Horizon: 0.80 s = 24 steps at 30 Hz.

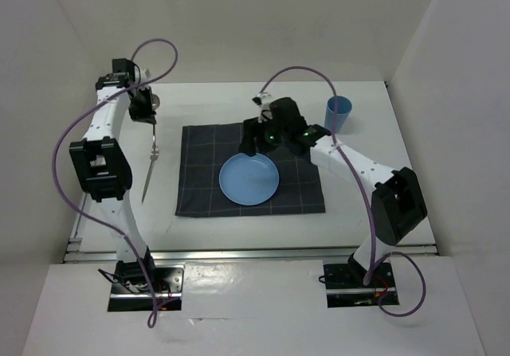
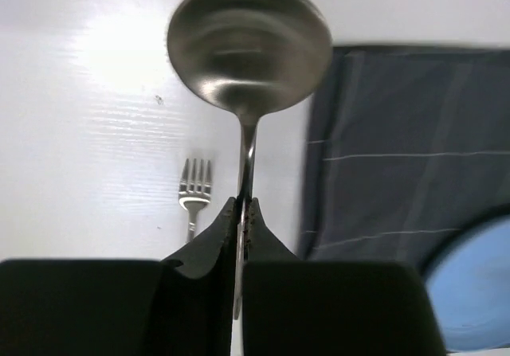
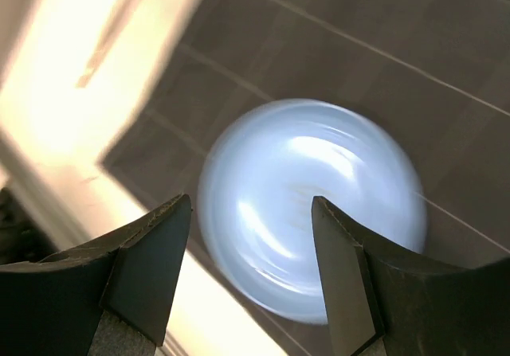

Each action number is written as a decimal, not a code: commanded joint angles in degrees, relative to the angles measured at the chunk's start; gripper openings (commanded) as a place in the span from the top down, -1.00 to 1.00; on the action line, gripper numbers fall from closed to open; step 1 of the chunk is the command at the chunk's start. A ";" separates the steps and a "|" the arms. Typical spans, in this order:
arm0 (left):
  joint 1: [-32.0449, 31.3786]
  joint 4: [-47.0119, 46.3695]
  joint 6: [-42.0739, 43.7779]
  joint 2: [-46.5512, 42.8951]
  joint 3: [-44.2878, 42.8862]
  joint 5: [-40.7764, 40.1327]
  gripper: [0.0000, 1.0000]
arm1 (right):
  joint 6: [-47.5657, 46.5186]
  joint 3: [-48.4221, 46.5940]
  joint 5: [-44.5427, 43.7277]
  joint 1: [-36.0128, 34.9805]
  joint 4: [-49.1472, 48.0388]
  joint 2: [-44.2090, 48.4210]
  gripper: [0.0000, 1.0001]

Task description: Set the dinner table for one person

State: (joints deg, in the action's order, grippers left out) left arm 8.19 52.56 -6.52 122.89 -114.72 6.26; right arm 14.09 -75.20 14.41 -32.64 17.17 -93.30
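My left gripper (image 1: pixel 144 107) is shut on the handle of a metal spoon (image 2: pixel 249 45) and holds it above the white dinner table (image 1: pixel 207 105), left of the dark grey checked cloth (image 1: pixel 199 173). In the left wrist view the fingertips (image 2: pixel 231 213) pinch the handle. A fork (image 1: pixel 150 171) lies on the table below it and also shows in the left wrist view (image 2: pixel 194 190). A blue plate (image 1: pixel 249 178) sits on the cloth. My right gripper (image 1: pixel 255 139) is open and empty above the plate's far edge; the plate is blurred in the right wrist view (image 3: pixel 311 205).
A blue cup (image 1: pixel 339 115) stands upright on the table at the far right, off the cloth. White walls close in the table on the left, back and right. A metal rail (image 1: pixel 239 251) runs along the near edge.
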 commanded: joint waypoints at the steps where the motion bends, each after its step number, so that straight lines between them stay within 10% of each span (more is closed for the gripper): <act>1: -0.63 -6.75 -10.41 -12.48 3.60 5.42 1.00 | 2.42 -0.39 1.05 -7.15 -14.30 -1.44 -0.39; 9: -8.44 -16.07 -16.94 -28.75 26.09 11.57 1.00 | 15.88 -5.37 14.74 -9.80 -38.17 -12.77 -0.45; 24: -13.55 -16.61 -18.17 -30.34 26.91 6.31 1.00 | 25.90 -13.57 20.57 -10.34 -43.45 -27.64 -0.30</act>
State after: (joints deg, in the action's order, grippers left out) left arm -4.99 38.65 -23.51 93.97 -86.87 13.15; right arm 36.91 -86.04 32.08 -42.50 -18.96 -120.36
